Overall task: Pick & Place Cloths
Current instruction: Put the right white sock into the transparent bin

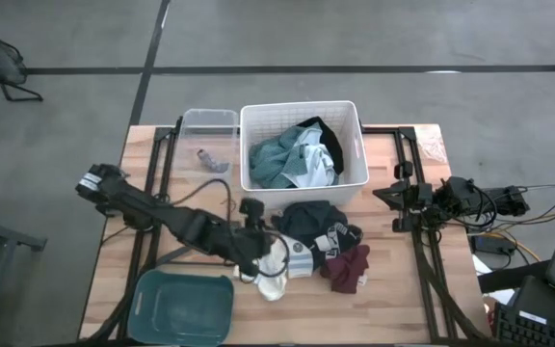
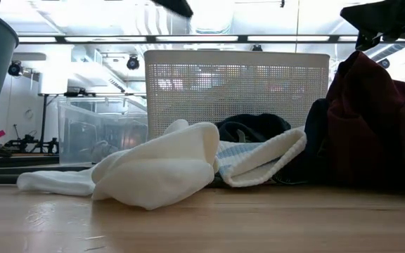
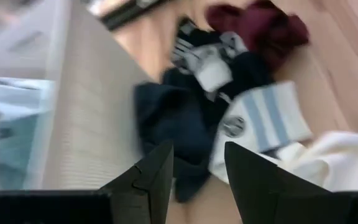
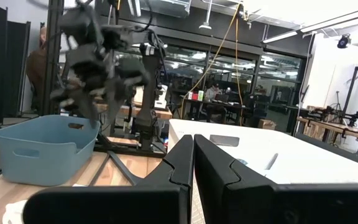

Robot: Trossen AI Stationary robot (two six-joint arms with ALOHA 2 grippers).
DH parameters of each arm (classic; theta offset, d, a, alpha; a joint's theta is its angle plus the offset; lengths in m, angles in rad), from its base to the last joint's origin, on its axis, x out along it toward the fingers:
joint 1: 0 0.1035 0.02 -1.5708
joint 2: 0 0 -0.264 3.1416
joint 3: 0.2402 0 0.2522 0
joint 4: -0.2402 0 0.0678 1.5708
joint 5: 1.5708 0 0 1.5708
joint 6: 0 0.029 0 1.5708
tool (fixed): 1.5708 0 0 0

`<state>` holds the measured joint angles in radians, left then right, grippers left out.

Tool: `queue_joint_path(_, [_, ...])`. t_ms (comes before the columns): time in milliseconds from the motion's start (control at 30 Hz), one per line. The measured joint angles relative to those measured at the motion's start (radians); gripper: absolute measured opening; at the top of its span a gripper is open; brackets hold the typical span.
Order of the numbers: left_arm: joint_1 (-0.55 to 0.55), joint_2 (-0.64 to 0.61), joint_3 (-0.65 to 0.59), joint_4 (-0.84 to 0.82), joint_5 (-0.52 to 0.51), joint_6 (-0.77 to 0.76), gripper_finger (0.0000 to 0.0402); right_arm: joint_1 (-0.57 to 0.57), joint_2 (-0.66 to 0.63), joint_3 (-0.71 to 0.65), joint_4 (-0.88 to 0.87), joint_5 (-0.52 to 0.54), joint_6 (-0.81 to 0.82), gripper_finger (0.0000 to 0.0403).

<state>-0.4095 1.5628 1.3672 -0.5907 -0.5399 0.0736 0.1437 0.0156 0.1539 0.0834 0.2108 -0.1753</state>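
Note:
A heap of cloths lies on the table in front of the white basket [image 1: 303, 116]. It holds a black one with white print [image 1: 308, 224], a maroon one [image 1: 348, 268], a striped white-grey one [image 3: 267, 118] and a plain white one [image 1: 272, 278]. A teal-green cloth [image 1: 276, 159] lies inside the basket. My left gripper [image 3: 197, 152] is open and hovers over the heap's left edge [image 1: 263, 246], next to the basket's near wall, with the black cloth [image 3: 166, 118] beyond its fingers. My right gripper [image 4: 193, 149] is shut and waits at the table's right side [image 1: 385, 196].
A clear plastic bin [image 1: 208, 145] stands left of the basket. A teal tub [image 1: 183, 306] sits at the near left corner. Black frame rails [image 1: 162, 173] run along both sides of the table. Cables [image 1: 494, 207] lie to the right. Bare wood [image 1: 403, 299] shows near the right.

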Motion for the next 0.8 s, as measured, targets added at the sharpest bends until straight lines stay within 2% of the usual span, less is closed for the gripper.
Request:
queue_joint_path(133, [0.006, 0.069, -0.032, 0.068, 0.007, 0.007, 0.0151, 0.000, 0.000, 0.000, 0.000, 0.000, 0.000, 0.0008])
queue_joint_path(500, [0.015, 0.308, -0.035, 0.119, 0.006, 0.052, 0.0151, 0.000, 0.000, 0.000, 0.000, 0.000, 0.000, 0.0008])
queue_joint_path(800, [0.036, 0.405, -0.036, 0.205, -0.001, 0.106, 0.0151, 0.000, 0.000, 0.000, 0.000, 0.000, 0.000, 0.0008])
